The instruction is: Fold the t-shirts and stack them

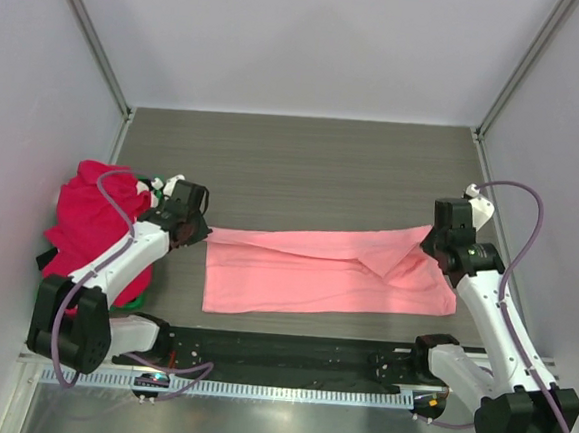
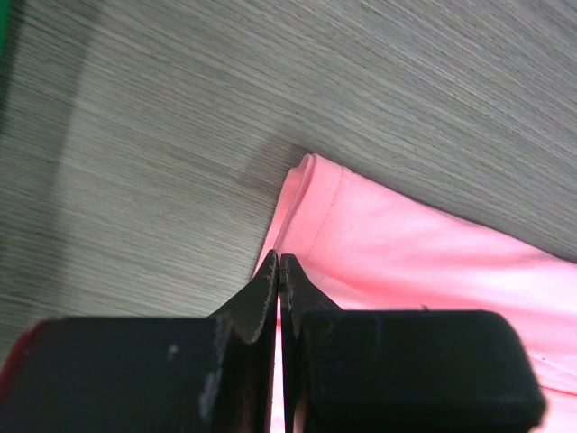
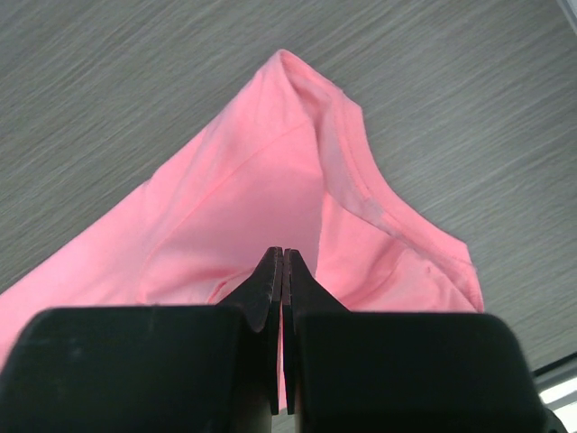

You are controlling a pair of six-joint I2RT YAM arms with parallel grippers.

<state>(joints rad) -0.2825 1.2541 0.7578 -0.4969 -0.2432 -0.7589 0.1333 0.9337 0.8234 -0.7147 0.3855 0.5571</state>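
Pink shirt (image 1: pixel 325 270) stretched across table (image 1: pixel 303 167), left gripper (image 1: pixel 200 232) clenched on its left edge, right gripper (image 1: pixel 430 243) clenched on its raised right corner, red shirts (image 1: pixel 89 216) heaped far left.

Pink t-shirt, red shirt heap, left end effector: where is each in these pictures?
pink t-shirt (image 1: pixel 305 278): top view, middle of the spread cloth.
red shirt heap (image 1: pixel 87 211): top view, centre of the heap.
left end effector (image 2: pixel 279 267): left wrist view, between its shut fingertips.

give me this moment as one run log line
left gripper: shut on pink t-shirt | right gripper: shut on pink t-shirt | red t-shirts: piled left
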